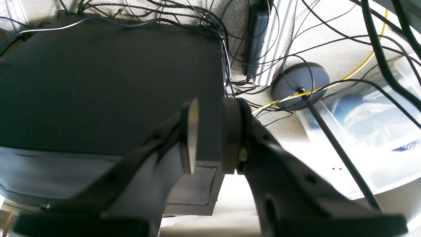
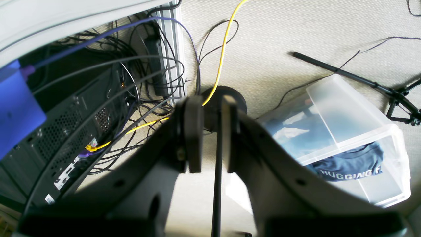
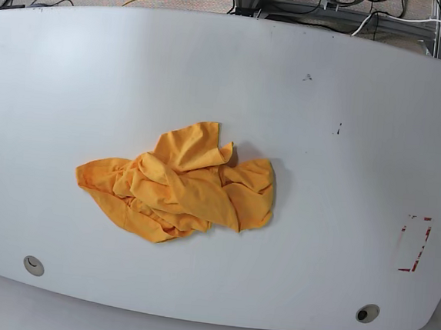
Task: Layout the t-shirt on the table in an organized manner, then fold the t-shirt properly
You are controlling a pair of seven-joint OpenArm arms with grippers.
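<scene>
As we take stock from the base view, we list one t-shirt [image 3: 182, 185], orange-yellow, lying crumpled in a wrinkled heap a little left of the middle of the bench [image 3: 327, 89]. Its folds overlap one another; one flap rises toward the far side and a lobe reaches out to the left. We cannot make out any print or tag in the heap. No arm shows in this view, and nothing touches the cloth.

On the bench itself we note two round grey grommets, one at the near left [image 3: 33, 265] and one at the near right [image 3: 367, 313], a red tape outline [image 3: 414, 244] near the right edge, well apart from the shirt, and a few small dark scuffs [image 3: 337, 130] on the far right part.

Left gripper [image 1: 210, 138]: seen from its wrist camera, pointing at the floor beside a dark computer case [image 1: 108, 85] and a tangle of black cables [image 1: 250, 36]. Its jaws stand apart with a clear gap and hold nothing.

Right gripper [image 2: 210, 138]: likewise over the carpeted floor, jaws parted by a narrower gap, empty. Beyond it we see a clear plastic bin [image 2: 355, 138] holding dark blue cloth, a yellow cable [image 2: 223, 49] and a round black stand base [image 2: 227, 98].
</scene>
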